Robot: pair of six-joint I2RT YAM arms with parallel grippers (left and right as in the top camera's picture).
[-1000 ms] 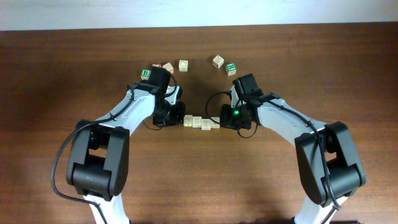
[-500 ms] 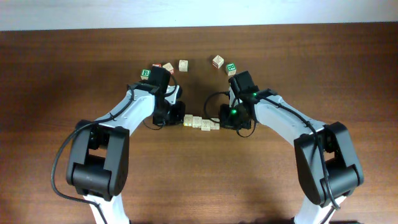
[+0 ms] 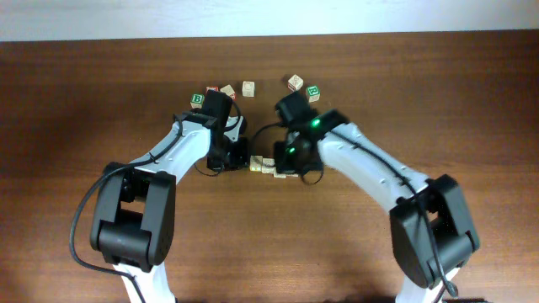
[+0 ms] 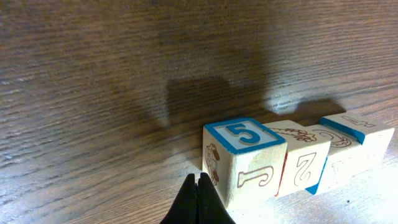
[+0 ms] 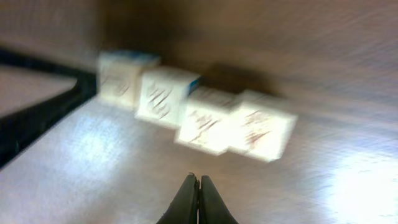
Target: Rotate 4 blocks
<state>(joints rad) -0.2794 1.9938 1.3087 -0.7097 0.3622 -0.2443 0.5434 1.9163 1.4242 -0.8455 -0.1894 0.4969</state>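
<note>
Since the four blocks [image 3: 268, 166] are lined up face to face in a short row near the middle of the desk [image 3: 84, 101], they can be treated as one bar and swung round together rather than lifted singly. The end block marked 5 [image 4: 245, 155] is met just beside its lower corner by the left claw [image 4: 198, 200], which is pressed fully together with nothing held, so it is judged to serve as a pusher or pivot. The right claw [image 5: 193, 198] is likewise closed tight and empty, set near the row's other end, though whether it touches is hidden by blur. Green-faced cubes [image 3: 197, 99] are kept well apart behind.
</note>
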